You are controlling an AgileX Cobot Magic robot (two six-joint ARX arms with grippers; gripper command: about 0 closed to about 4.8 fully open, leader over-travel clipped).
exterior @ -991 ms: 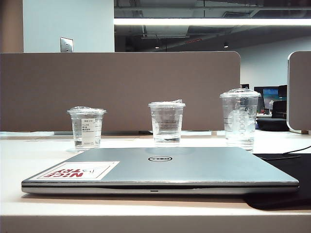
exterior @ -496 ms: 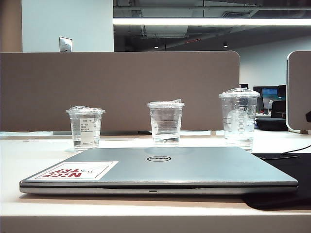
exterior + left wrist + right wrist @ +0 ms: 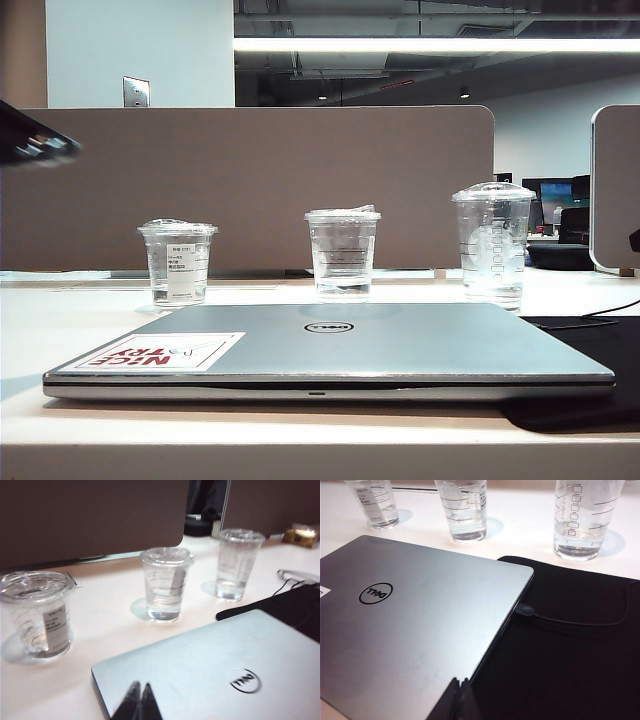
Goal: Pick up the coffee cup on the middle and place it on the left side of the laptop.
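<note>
Far left, high above the counter (image 3: 60,320): left gripper (image 3: 139,694), fingers (image 3: 131,696) pressed together, holding nothing, hovering over the near left corner of the laptop (image 3: 330,350). Next along the back row: short labelled cup (image 3: 178,262), upright, well left of centre. Then the coffee cup (image 3: 343,253), standing upright in the middle of the row behind the closed laptop, long axis vertical, crinkled flat lid on top, ridge lines running level around the wall, a little water in the bottom. Between it and the near edge: only the flat laptop lid, logo centred, red-lettered sticker (image 3: 160,351) at its left corner; clear counter on both flanks of the cup. Further right: tall dome-lidded cup (image 3: 493,245), upright, apart from its neighbour. Below that, black mat (image 3: 570,645) under the laptop's right edge, with a cable (image 3: 580,622) plugged into that edge. Right gripper (image 3: 460,696), fingers (image 3: 453,697) closed on nothing, poised over the laptop's right edge beside the mat.
</note>
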